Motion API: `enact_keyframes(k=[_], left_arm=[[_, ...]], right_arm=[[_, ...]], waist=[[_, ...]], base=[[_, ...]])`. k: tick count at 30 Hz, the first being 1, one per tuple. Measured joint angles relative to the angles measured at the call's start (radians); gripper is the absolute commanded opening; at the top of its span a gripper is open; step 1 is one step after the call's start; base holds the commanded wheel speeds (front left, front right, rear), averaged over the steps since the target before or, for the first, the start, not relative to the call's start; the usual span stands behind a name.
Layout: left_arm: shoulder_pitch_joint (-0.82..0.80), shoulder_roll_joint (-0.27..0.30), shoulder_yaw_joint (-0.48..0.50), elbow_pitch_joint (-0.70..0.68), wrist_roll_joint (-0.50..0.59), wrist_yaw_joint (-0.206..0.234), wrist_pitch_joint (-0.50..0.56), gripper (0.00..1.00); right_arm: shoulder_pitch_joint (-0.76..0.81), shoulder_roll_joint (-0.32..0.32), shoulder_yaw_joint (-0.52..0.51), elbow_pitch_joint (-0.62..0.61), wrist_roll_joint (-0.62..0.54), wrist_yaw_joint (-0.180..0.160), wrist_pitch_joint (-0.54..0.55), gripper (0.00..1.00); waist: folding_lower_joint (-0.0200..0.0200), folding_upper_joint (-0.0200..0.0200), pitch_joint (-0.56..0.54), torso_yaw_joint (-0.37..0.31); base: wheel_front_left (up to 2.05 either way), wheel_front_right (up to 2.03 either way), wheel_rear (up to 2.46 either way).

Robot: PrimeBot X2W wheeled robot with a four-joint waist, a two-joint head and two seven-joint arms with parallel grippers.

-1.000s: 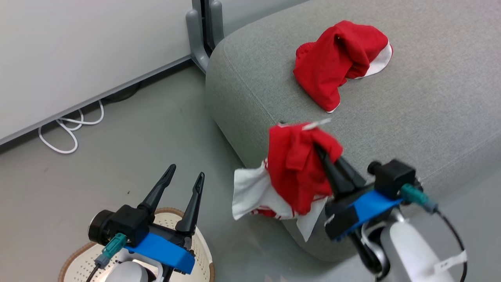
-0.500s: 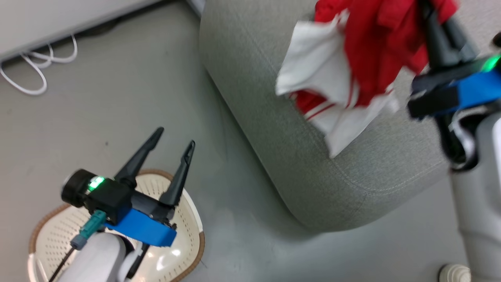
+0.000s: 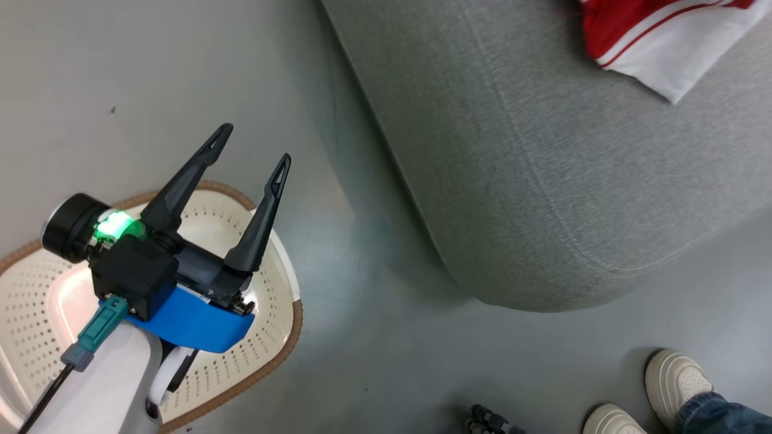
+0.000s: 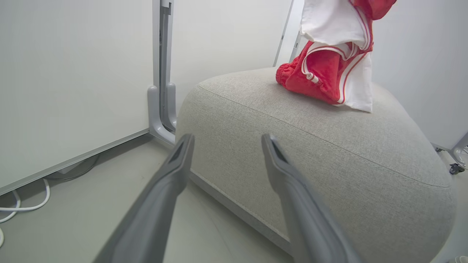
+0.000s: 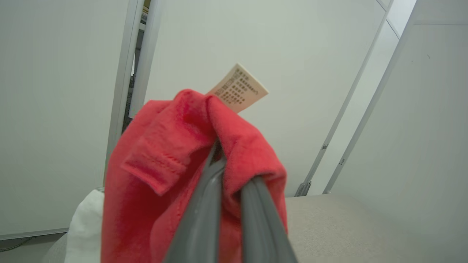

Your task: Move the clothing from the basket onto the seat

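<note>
My left gripper [image 3: 254, 144] stands open with nothing between its fingers, above the cream-white basket [image 3: 283, 337] on the floor; the visible part of the basket holds no cloth. In the left wrist view the left gripper [image 4: 226, 140] points at the light-grey seat [image 4: 310, 153]. My right gripper [image 5: 217, 146] is shut on a red garment [image 5: 164, 175] with a paper tag [image 5: 239, 87]. The red and white clothing [image 4: 336, 54] hangs over the seat's top, its striped lower end [image 3: 651, 36] just above or on the seat [image 3: 543, 181]; I cannot tell which.
A person's two pale shoes [image 3: 675, 380] stand on the grey floor close to the seat's front corner. A white wall panel with a grey post [image 4: 162, 73] rises behind the seat, with white cable [image 4: 22, 204] at its base.
The head camera has tilted down toward the floor. My right gripper has carried the garment from in front of the seat's edge up and over the seat. The left gripper stays open.
</note>
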Motion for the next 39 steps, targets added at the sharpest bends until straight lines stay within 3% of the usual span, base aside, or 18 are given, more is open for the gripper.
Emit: enact_keyframes(k=[14, 24, 25, 26, 27, 28, 39], left_arm=[[-0.048, 0.002, -0.018, -0.039, 0.014, 0.004, 0.007, 1.00], [-0.056, 0.004, -0.020, -0.026, 0.014, 0.014, -0.010, 1.00], [-0.056, 0.003, -0.020, -0.022, 0.014, 0.015, -0.011, 1.00], [-0.056, 0.000, -0.021, -0.019, 0.014, 0.015, -0.015, 1.00], [-0.056, -0.002, -0.024, -0.016, 0.013, 0.016, -0.019, 1.00], [-0.057, -0.006, -0.027, -0.012, 0.011, 0.016, -0.021, 1.00], [-0.049, -0.066, -0.040, 0.097, -0.018, 0.016, -0.078, 1.00]], right_arm=[[0.001, 0.035, -0.093, 0.415, -0.064, 0.000, -0.126, 0.00], [-0.035, 0.038, -0.100, 0.550, -0.117, 0.000, -0.159, 0.00], [-0.037, 0.038, -0.103, 0.555, -0.118, 0.000, -0.162, 0.30], [-0.039, 0.038, -0.107, 0.558, -0.118, 0.000, -0.163, 0.49], [-0.039, 0.038, -0.109, 0.562, -0.119, 0.000, -0.163, 0.92], [-0.039, 0.039, -0.108, 0.567, -0.120, 0.000, -0.164, 1.00], [0.025, 0.047, -0.059, 0.592, -0.109, 0.000, -0.166, 1.00]], waist=[[0.0000, 0.0000, 0.099, 0.090], [-0.0001, 0.0000, 0.108, 0.121], [-0.0001, 0.0000, 0.105, 0.122], [-0.0001, 0.0000, 0.101, 0.123], [-0.0001, 0.0000, 0.097, 0.124], [-0.0001, 0.0000, 0.092, 0.125], [-0.0002, 0.0000, -0.025, 0.138]], base=[[0.00, 0.00, 0.00], [0.00, 0.00, 0.00], [0.00, 0.00, 0.00], [0.00, 0.00, 0.00], [0.00, 0.00, 0.00], [0.00, 0.00, 0.00], [0.00, 0.00, 0.00]])
